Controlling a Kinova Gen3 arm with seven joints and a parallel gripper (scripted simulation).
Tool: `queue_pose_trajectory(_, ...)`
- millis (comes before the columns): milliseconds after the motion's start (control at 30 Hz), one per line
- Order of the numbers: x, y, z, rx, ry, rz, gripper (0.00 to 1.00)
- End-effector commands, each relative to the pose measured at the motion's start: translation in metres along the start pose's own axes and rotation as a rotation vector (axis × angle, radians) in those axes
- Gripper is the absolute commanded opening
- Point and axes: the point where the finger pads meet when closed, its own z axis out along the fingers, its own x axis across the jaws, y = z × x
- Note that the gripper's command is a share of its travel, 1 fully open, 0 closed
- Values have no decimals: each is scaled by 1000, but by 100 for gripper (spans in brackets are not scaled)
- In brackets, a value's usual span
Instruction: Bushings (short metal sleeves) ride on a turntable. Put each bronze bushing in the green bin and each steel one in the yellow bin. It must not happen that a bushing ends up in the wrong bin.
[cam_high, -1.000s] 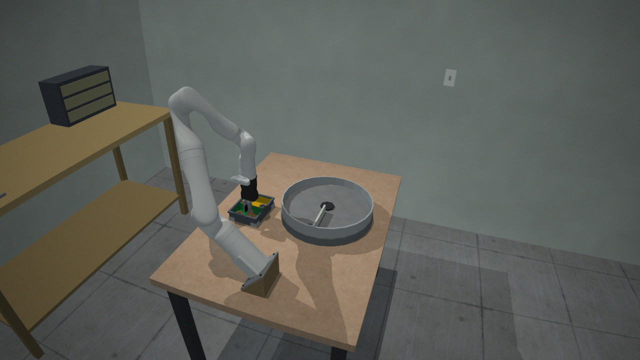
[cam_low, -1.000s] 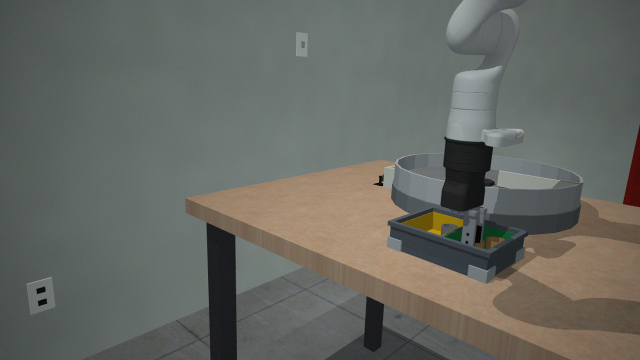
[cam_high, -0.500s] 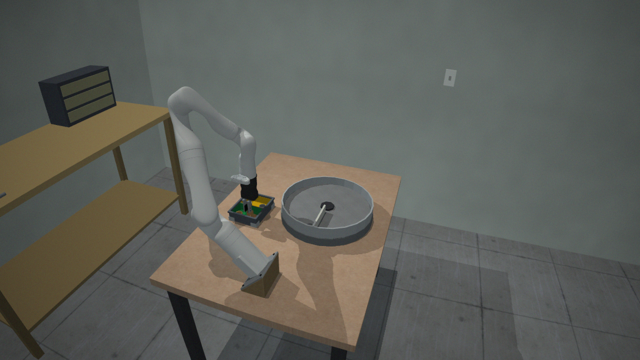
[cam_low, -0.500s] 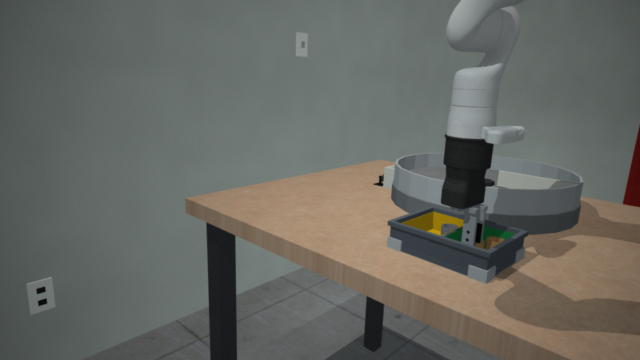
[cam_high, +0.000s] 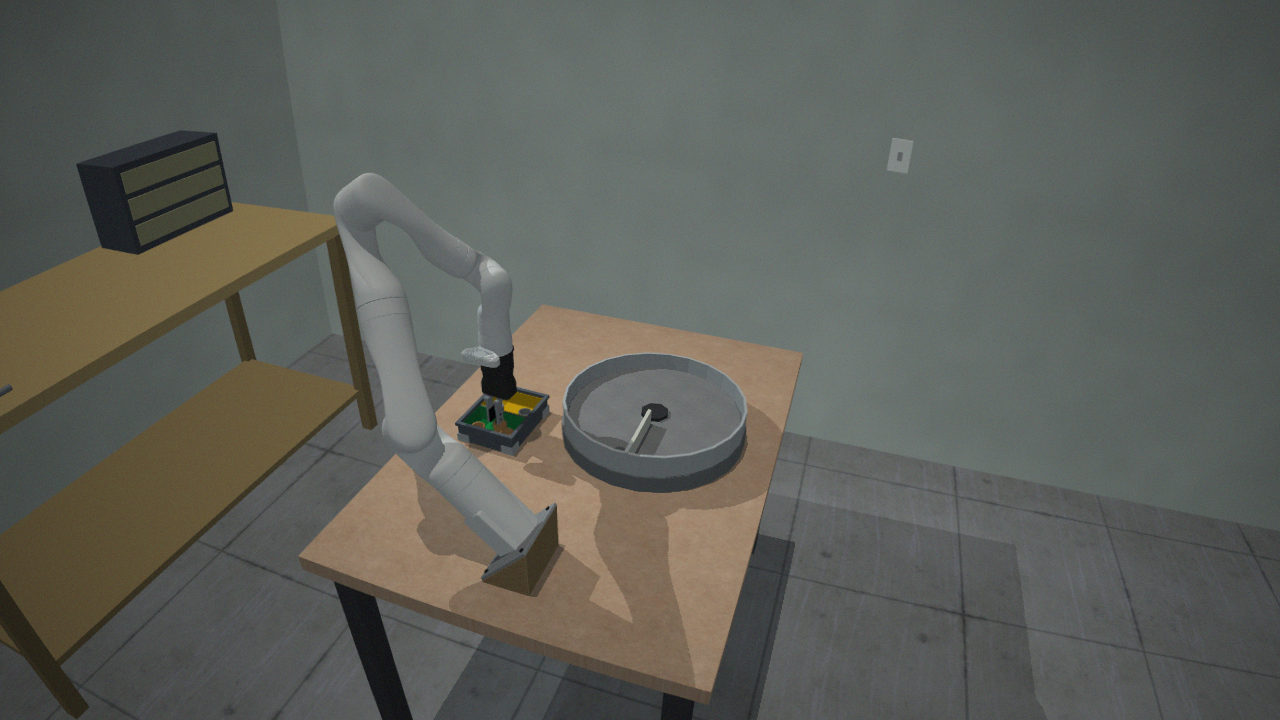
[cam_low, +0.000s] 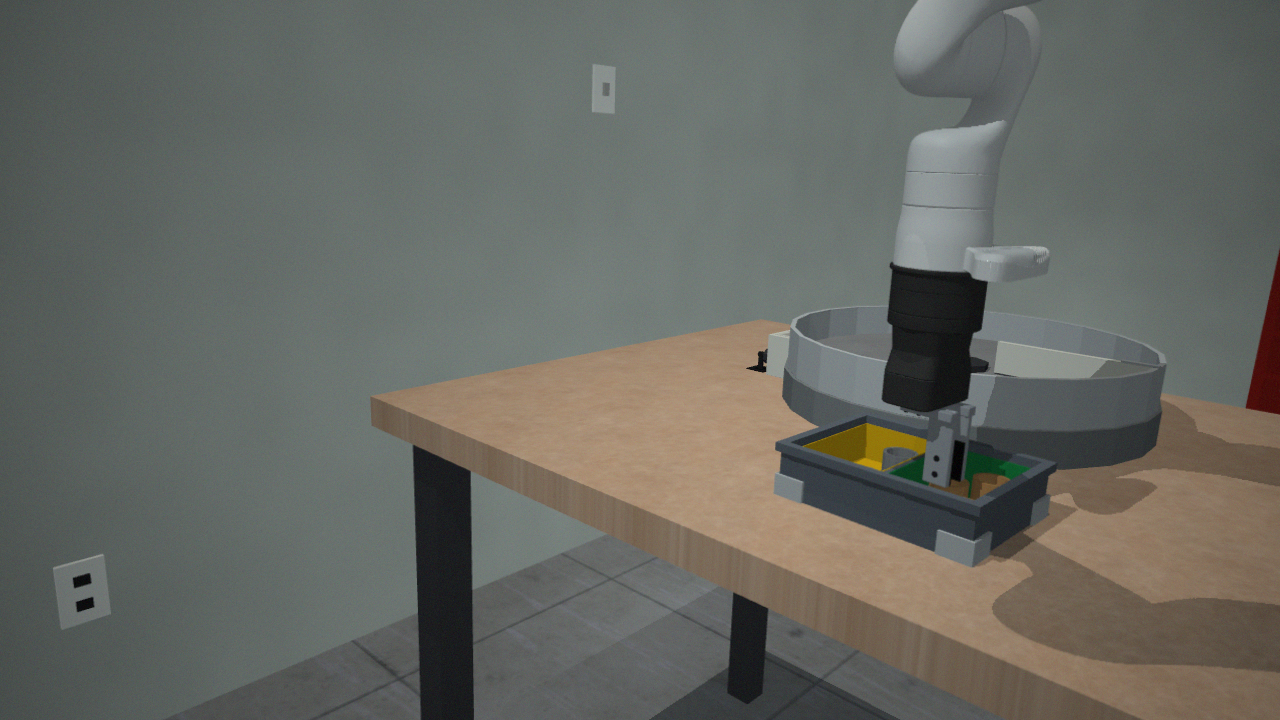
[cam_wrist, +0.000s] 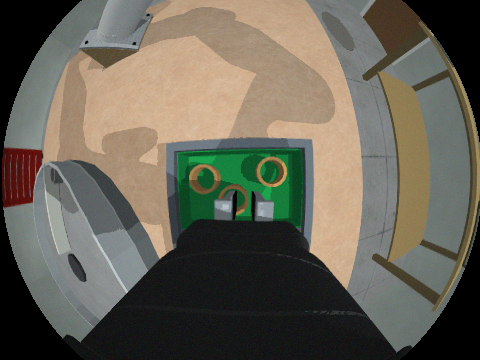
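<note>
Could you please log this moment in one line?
gripper: open | green bin: three bronze bushings | yellow bin: steel bushing visible

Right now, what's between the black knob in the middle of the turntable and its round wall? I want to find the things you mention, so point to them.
A pale bar (cam_high: 640, 431) (cam_low: 1042, 360) (cam_wrist: 56, 220), best seen from the top.

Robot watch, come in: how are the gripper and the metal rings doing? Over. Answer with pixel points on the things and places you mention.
Gripper (cam_high: 494, 419) (cam_low: 946, 474) (cam_wrist: 244, 201) partly open, nothing held, low at green bin (cam_high: 474, 418) (cam_low: 1002, 462) (cam_wrist: 296, 200). Three bronze rings (cam_high: 503, 427) (cam_low: 989, 484) (cam_wrist: 204, 190) inside. One sits close by a finger, possibly in the way.
</note>
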Motion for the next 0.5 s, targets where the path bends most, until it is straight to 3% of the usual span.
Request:
queue_pose_trajectory(0, 0, 0, -1, -2, 0, 0, 42)
queue_pose_trajectory(467, 0, 1, -7, -2, 0, 0, 42)
